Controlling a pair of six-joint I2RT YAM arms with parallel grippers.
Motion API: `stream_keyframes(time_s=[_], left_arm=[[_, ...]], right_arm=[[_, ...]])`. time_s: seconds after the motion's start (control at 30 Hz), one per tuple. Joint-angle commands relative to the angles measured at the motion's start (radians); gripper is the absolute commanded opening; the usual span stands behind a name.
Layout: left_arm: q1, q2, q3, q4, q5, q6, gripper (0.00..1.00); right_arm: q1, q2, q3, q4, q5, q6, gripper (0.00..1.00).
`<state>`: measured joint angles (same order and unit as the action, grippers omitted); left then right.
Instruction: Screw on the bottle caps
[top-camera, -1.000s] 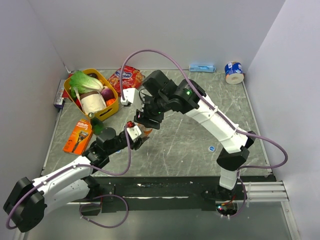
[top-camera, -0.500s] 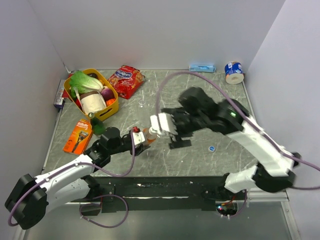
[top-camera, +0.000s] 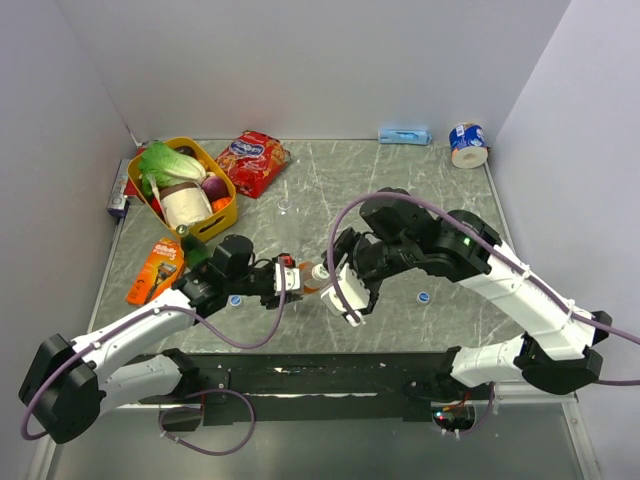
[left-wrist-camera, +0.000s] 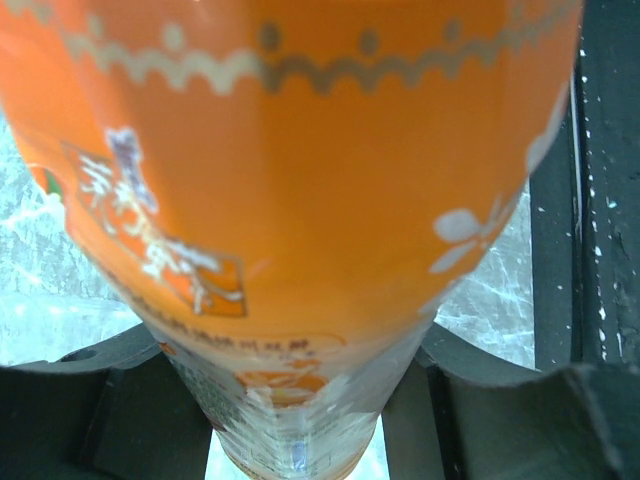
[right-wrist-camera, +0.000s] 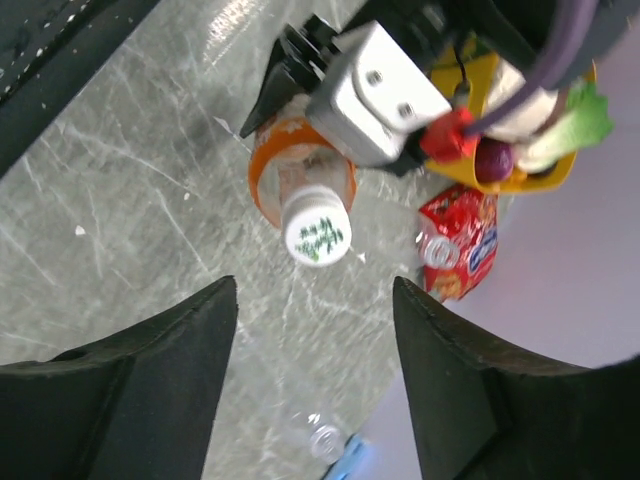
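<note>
Your two arms meet just left of centre on the table (top-camera: 400, 190), toward its near edge. Your left gripper (top-camera: 287, 279) is clamped round the body of the orange bottle (left-wrist-camera: 300, 200) and holds it tipped, with the neck pointing right, at the right arm. Your right gripper (right-wrist-camera: 312, 290) has its jaws apart with nothing in them, and it faces the bottle end-on. The pale cap (right-wrist-camera: 317, 233) already sits on the neck. From the right wrist it shows face-on, ahead of the fingertips and in line with the gap between them, but not yet inside it. So the bottle's long axis runs roughly along the right gripper's line of approach. I judge the next move is straight forward along that axis until the fingers straddle the cap, then close and twist. The right arm is the free one and the nearer. You cannot tell here whether the cap is threaded home. Two blue caps lie loose, one (top-camera: 423, 296) right of the right gripper and one (top-camera: 235, 299) beside the left arm.
</note>
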<state>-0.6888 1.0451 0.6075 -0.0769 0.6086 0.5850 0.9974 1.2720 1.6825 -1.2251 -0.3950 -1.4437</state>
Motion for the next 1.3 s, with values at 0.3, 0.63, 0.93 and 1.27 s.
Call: stream_keyframes(time_s=[0.3,0.63,0.93,1.27], left_arm=[[0.002,0.023,0.087,-0.061,0.054,0.085,0.01],[0.002,0.033,0.101,-0.070,0.062,0.108,0.01],[0.002,0.044,0.117,-0.055,0.060,0.101,0.01],[0.002,0.026,0.097,-0.043,0.051,0.108,0.01]], right_arm=[[0.026,0.033,0.031,-0.096,-0.067,-0.149,0.62],[0.029,0.043,-0.004,-0.008,-0.036,-0.104,0.61],[0.029,0.075,0.014,-0.048,-0.048,-0.101,0.54],[0.030,0.095,0.026,-0.056,-0.042,-0.063,0.44]])
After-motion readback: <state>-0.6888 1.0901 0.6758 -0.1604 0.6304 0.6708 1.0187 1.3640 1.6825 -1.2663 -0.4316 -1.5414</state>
